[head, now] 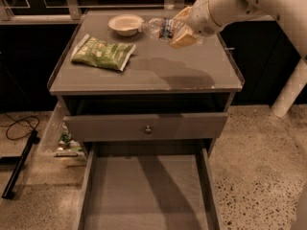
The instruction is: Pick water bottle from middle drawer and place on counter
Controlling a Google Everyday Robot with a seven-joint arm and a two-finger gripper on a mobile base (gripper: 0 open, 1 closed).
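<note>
The water bottle point(162, 28), clear with a red-and-blue label, lies sideways in my gripper point(181, 28), cap end pointing left. The gripper is shut on the bottle and holds it a little above the back of the counter point(158, 73), just right of a bowl. My white arm reaches in from the upper right. The middle drawer point(146, 195) is pulled out at the bottom of the view, its grey floor bare.
A white bowl point(125, 24) sits at the back of the counter. A green snack bag point(102, 52) lies at the counter's left. A closed drawer front with a small knob point(147, 128) is above the open drawer. A cable and clutter lie on the floor at the left.
</note>
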